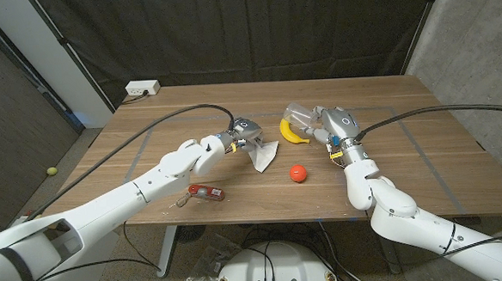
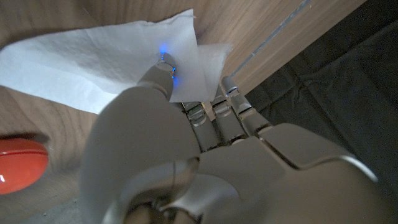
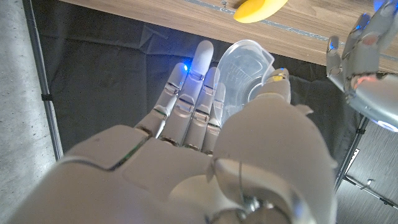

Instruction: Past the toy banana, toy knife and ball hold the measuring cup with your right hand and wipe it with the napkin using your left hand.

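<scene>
Clear plastic measuring cup (image 1: 300,116) is up in the right robot hand (image 1: 335,127), just right of centre in the head view, lifted over the wooden table (image 1: 423,140) with the yellow toy banana (image 1: 292,131) lying right beneath it. Fingers wrap the cup's wall in the right wrist view, thumb across the front, so that's a firm hold, cup mouth pointing away toward picture left. Over there, the left robot hand (image 1: 244,136) pinches the white paper napkin (image 1: 265,155), a corner trailing down to the table just left of centre. Napkin and cup sit near each other but apart, the banana between them. The cup lies to the right and slightly up-frame from the napkin hand, so my call is the gap closes sideways, left hand carrying the napkin across to the cup's open end. Small red ball (image 1: 297,173) waits lower centre; red-handled toy knife (image 1: 205,192) lower left, both well out of play.
</scene>
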Controlling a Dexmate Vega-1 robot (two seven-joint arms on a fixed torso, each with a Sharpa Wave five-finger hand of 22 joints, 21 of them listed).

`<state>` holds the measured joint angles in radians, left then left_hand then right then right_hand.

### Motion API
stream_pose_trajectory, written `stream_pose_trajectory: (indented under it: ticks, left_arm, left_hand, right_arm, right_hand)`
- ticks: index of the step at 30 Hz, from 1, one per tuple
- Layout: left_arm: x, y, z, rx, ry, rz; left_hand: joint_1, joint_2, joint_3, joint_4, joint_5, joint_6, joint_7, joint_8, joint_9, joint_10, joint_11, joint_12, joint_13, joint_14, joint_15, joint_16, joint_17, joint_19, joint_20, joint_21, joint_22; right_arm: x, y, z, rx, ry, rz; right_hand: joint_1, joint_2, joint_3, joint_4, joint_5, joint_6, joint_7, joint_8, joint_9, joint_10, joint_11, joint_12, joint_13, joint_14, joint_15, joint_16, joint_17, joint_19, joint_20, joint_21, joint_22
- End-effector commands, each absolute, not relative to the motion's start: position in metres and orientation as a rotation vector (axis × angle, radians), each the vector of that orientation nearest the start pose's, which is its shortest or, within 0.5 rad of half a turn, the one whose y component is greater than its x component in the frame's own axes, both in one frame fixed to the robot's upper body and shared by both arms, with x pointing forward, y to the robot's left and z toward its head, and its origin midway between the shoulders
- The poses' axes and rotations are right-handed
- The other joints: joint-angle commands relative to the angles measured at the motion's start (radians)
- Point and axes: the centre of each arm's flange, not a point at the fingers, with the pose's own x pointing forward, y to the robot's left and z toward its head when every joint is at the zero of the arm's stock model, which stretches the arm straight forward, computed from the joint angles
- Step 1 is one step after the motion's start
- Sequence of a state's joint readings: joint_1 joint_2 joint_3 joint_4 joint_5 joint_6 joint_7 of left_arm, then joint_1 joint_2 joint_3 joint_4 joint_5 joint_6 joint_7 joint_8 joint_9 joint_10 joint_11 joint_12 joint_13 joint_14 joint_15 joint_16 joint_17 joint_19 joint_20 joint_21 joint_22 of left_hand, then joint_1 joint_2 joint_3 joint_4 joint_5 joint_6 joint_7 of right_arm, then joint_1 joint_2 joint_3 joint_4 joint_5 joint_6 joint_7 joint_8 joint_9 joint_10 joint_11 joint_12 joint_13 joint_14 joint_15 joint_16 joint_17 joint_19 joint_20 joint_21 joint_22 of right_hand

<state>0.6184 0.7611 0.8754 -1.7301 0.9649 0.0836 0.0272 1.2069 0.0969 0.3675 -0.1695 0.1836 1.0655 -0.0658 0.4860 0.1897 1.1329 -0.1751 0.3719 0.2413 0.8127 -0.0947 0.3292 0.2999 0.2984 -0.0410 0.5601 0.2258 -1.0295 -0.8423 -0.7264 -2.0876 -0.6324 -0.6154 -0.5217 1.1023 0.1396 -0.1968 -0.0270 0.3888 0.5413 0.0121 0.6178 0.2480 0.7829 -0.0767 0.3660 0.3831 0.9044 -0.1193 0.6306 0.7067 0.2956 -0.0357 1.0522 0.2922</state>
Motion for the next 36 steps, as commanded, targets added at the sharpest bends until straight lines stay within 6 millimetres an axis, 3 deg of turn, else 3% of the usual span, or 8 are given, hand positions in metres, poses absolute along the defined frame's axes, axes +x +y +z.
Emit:
stream_pose_trajectory:
  ticks: [1, 7, 16, 24, 36]
  left_arm:
    - [0.566, 0.142, 0.024, 1.567, -1.139, 0.115]
    - [0.547, 0.145, 0.037, 1.405, -1.269, 0.170]
    - [0.541, 0.152, 0.043, 1.266, -1.353, 0.229]
    - [0.538, 0.152, 0.050, 1.193, -1.404, 0.283]
    - [0.550, 0.125, 0.078, 1.213, -1.434, 0.142]
  left_hand:
    - [0.007, 0.008, 0.007, 0.009, -0.003, 0.015, 0.003, 0.007, 0.002, 0.028, -0.014, 0.014, 0.011, 0.011, -0.142, -0.005, 0.007, 0.002, -0.004, 0.010, 0.005]
    - [0.012, 0.005, 0.005, 0.011, -0.004, 0.018, 0.000, 0.007, 0.002, 0.032, -0.016, 0.023, 0.018, 0.016, -0.144, -0.006, 0.013, -0.001, -0.005, 0.014, 0.005]
    - [0.021, -0.001, -0.006, 0.014, -0.003, 0.016, -0.003, 0.003, 0.003, 0.032, -0.016, 0.037, 0.030, 0.034, -0.146, 0.001, 0.032, -0.003, -0.009, 0.024, 0.007]
    - [0.003, 0.022, -0.013, 0.045, 0.010, -0.037, -0.020, 0.000, 0.033, -0.016, -0.017, 0.047, 0.061, 0.018, -0.139, -0.023, 0.047, -0.024, 0.012, 0.035, 0.010]
    - [-0.010, 0.030, -0.017, 0.058, 0.028, -0.061, -0.041, 0.014, 0.057, -0.055, -0.022, 0.063, 0.100, 0.005, -0.141, -0.050, 0.059, -0.026, 0.016, 0.051, 0.010]
  right_arm:
    - [0.509, -0.191, -0.052, -1.316, -0.746, -0.391]
    - [0.509, -0.190, -0.052, -1.320, -0.745, -0.391]
    - [0.510, -0.190, -0.054, -1.323, -0.740, -0.383]
    - [0.510, -0.186, -0.053, -1.332, -0.758, -0.376]
    - [0.513, -0.175, -0.043, -1.344, -0.815, -0.350]
  right_hand:
    - [0.005, 0.008, 0.010, 0.006, 0.000, 0.110, -0.110, 0.005, 0.004, 0.006, 0.000, -0.002, 0.004, 0.007, -0.113, -0.005, 0.004, -0.006, -0.002, 0.009, 0.001]
    - [0.007, 0.009, 0.012, 0.006, 0.000, 0.110, -0.110, 0.006, 0.004, 0.007, -0.002, -0.005, 0.005, 0.008, -0.113, -0.007, 0.005, -0.007, -0.002, 0.013, -0.001]
    - [0.009, 0.008, 0.013, 0.004, -0.001, 0.110, -0.110, 0.007, 0.004, 0.010, -0.001, -0.007, 0.008, 0.009, -0.113, -0.010, 0.007, -0.008, -0.004, 0.020, -0.004]
    - [0.011, 0.007, 0.015, 0.003, -0.002, 0.111, -0.109, 0.008, 0.004, 0.011, -0.002, -0.010, 0.010, 0.009, -0.113, -0.012, 0.008, -0.009, -0.004, 0.025, -0.007]
    - [0.009, 0.007, 0.015, 0.005, -0.003, 0.111, -0.111, 0.009, 0.004, 0.012, 0.000, -0.014, 0.012, 0.010, -0.113, -0.015, 0.011, -0.013, -0.004, 0.031, -0.011]
